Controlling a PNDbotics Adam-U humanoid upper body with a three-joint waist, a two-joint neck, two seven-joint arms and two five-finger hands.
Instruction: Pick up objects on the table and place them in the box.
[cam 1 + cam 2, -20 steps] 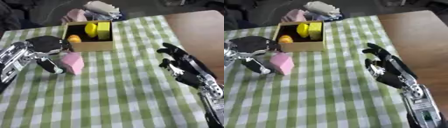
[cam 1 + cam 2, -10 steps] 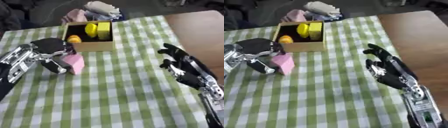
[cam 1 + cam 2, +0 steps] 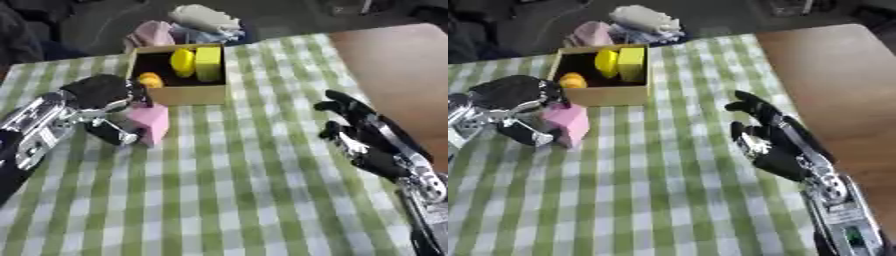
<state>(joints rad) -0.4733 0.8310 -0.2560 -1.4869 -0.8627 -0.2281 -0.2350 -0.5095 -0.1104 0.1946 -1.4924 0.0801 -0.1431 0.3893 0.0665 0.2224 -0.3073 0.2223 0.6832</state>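
Observation:
A pink block point(image 3: 150, 122) stands on the green checked tablecloth point(image 3: 227, 175), just in front of the cardboard box point(image 3: 180, 95). My left hand point(image 3: 101, 95) is curled round the block, thumb low on its left side and fingers over its top. Inside the box lie a yellow block point(image 3: 208, 62), a yellow rounded piece point(image 3: 181, 62) and a small orange thing point(image 3: 150, 79). My right hand point(image 3: 367, 137) hovers open over the cloth at the right, fingers spread, holding nothing.
Bunched cloths, pink point(image 3: 149, 34) and pale point(image 3: 206, 19), lie behind the box at the table's far edge. Bare brown tabletop point(image 3: 394, 65) shows right of the cloth.
My left hand has closed in on the pink block and shifted slightly right with it, toward the box. The right hand has barely moved.

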